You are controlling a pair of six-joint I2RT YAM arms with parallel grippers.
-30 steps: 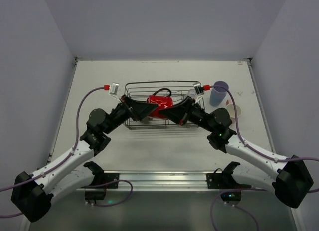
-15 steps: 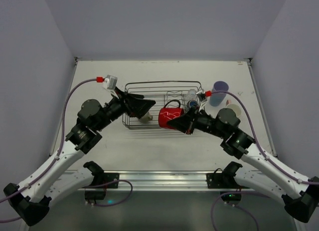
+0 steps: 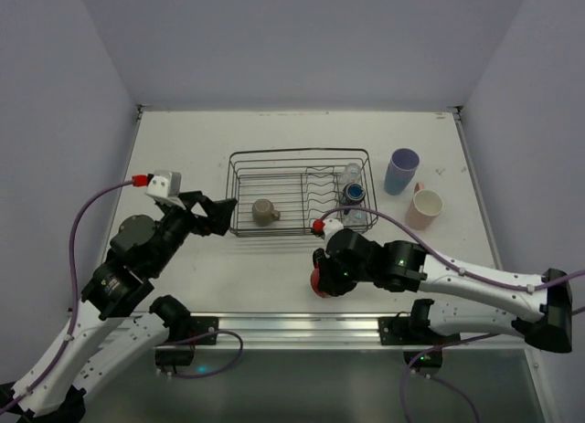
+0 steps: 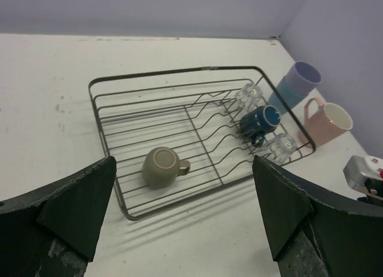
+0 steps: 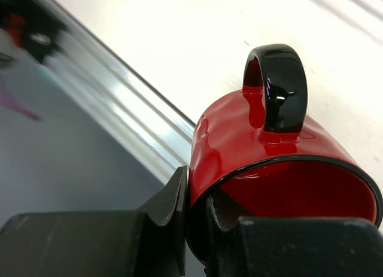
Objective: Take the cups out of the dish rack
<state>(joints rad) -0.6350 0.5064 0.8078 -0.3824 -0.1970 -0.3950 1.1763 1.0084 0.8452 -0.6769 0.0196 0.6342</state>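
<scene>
Right gripper (image 3: 322, 275) is clamped on the red mug (image 5: 257, 163) by its rim, down at the counter's (image 3: 256, 268) near edge, well clear of the rack (image 3: 297, 151). Left gripper (image 3: 216, 213) gapes wide, and the olive cup (image 4: 161, 166) stands upside down in the rack right ahead of it, so left's nearer.

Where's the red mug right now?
In the top view, the red mug is out of the rack. The right claw holds it by the rim in front of the rack's right half, close to the near rail.
</scene>
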